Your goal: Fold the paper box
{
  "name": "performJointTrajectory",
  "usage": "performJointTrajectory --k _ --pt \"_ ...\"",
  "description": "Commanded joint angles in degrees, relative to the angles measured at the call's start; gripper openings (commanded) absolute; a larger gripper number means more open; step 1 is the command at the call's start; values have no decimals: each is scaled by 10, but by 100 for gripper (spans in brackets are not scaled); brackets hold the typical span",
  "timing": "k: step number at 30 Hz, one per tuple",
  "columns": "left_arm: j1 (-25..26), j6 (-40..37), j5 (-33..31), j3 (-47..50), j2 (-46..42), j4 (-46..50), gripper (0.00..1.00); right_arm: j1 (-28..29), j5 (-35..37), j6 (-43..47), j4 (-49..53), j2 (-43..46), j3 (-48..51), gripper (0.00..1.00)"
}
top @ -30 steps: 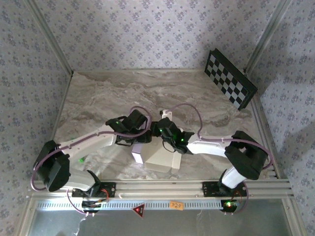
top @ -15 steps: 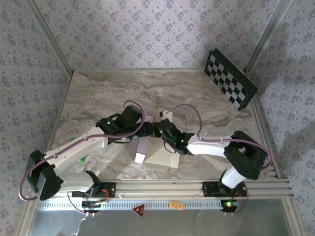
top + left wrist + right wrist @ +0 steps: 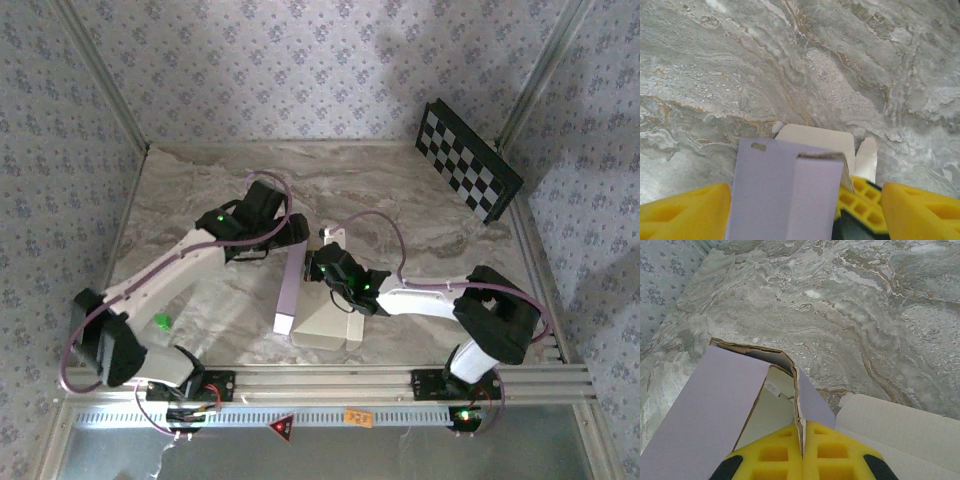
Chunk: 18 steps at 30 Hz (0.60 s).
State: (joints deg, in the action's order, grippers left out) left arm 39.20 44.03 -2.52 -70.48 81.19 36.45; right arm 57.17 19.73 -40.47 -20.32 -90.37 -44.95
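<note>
Right, claws first. At the bottom centre of the right wrist view, the right gripper [image 3: 801, 435] has its yellow fingers pressed together with the raw card edge of the paper box [image 3: 720, 395] nipped between them. That's a firm pinch on a lilac wall where two walls meet. My read is that it's there as an anchor, holding that corner up so the half-formed shape doesn't flop open.

Over to the left gripper [image 3: 805, 202]. Its yellow fingers sit in the lower left and lower right corners of the left wrist view, well apart, with a tall lilac panel standing between them. There's a clear gap on the right-hand side, so I'd call that straddling the panel and not clamping it. It looks placed to guide the panel or push it over.

Past the panel, cream flaps and a rounded tab lie on the marble table [image 3: 715, 65], not yet tucked.

From the top view, the box sits low and centre in the frame, just above the arms' mounting rail. Its cream face lies flat and a lilac strip runs up toward the left claw. The checkerboard panel [image 3: 468, 172] leans at upper right, well apart from the action, and the folding is partway along by my judgement
</note>
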Motion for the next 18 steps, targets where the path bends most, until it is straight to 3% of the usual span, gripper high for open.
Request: performJointTrajectory --k 1,7,18 --pt "-6 -33 41 -41 42 40 80 9 -7 14 53 -20 -3 0" --pt "-5 -40 53 -87 108 72 81 14 -5 15 52 -23 -8 0" --pt "-6 -48 68 -80 133 91 74 17 8 20 57 -17 -7 0"
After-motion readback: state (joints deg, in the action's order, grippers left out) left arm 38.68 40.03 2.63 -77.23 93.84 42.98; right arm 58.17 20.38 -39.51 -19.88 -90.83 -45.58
